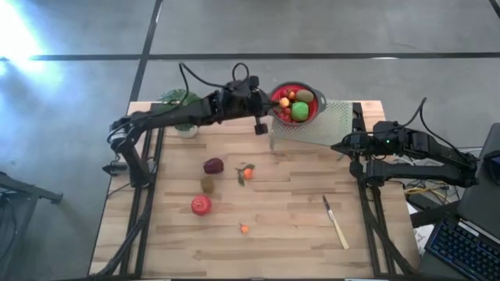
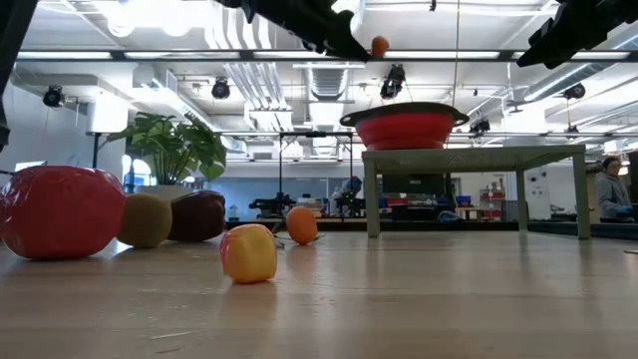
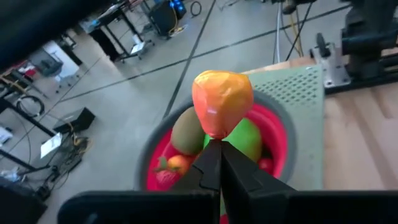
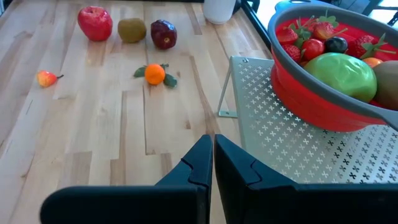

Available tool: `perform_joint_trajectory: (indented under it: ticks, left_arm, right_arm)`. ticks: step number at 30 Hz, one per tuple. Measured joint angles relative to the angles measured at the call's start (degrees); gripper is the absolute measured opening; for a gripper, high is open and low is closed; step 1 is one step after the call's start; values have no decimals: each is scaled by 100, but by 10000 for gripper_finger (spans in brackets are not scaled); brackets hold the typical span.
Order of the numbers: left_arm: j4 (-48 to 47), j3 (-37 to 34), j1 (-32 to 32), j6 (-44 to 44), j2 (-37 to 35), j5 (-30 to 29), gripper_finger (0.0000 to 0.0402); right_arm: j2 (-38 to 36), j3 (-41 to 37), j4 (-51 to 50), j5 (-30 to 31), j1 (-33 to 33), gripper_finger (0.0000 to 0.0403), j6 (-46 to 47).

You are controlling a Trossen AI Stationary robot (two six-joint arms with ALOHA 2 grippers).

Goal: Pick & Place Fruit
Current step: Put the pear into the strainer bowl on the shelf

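My left gripper (image 1: 273, 101) reaches over the near-left rim of the red bowl (image 1: 317, 107), shut on a small orange-yellow fruit (image 3: 222, 102), which also shows high above the bowl (image 2: 404, 130) in the low view. The bowl holds a green fruit (image 3: 249, 140), a brown one (image 3: 186, 130) and several small red ones, and stands on a perforated pale stand (image 1: 332, 125). On the table lie a dark red fruit (image 1: 213, 165), a brown one (image 1: 208, 184), a red one (image 1: 201, 205), an orange one with leaves (image 1: 247, 172) and a tiny one (image 1: 244, 229). My right gripper (image 4: 211, 155) waits shut at the table's right. My left gripper pinches the small fruit's lower end (image 3: 217, 134) between its two fingertips (image 3: 208, 163). The fingers come from the table's left, slanting slightly down. The fruit sticks out beyond the tips, lifted clear above the bowl.
A pale-handled knife (image 1: 337, 222) lies near the table's right front. A potted plant (image 1: 181, 103) stands at the far left, under my left arm. Bare wood lies between the loose fruit and the knife. A person (image 2: 610, 189) sits in the room beyond the table.
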Motion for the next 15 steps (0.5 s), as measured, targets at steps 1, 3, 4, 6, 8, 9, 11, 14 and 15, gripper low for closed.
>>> perform_joint_trajectory:
  ticks: [1, 3, 4, 6, 8, 9, 11, 14, 15]
  left_arm:
    - [17, 0, 45, 0, 23, 2, 1]
    - [8, 0, 115, 0, 101, 2, 1]
    - [11, 0, 138, 16, 153, 2, 1]
    - [2, 0, 184, 108, 237, -4, 1]
    - [19, -3, 192, 215, 341, -23, 1]
    - [8, -3, 190, 262, 379, -25, 1]
    - [36, -3, 188, 334, 472, -30, 2]
    - [49, -3, 188, 558, 592, -37, 2]
    - [71, -3, 188, 636, 628, -45, 2]
  right_arm:
    - [0, 0, 0, 0, 0, 13, 0]
    - [-1, 0, 0, -1, 0, 13, 0]
    - [-1, 0, 0, 1, 0, 13, 0]
    - [1, -2, 0, -1, 0, 13, 0]
    - [1, -2, 0, 1, 0, 13, 0]
    - [1, 0, 0, -1, 0, 13, 0]
    - [1, 0, 0, -1, 0, 13, 0]
    - [1, 0, 0, -1, 0, 13, 0]
    - [1, -1, 0, 1, 0, 13, 0]
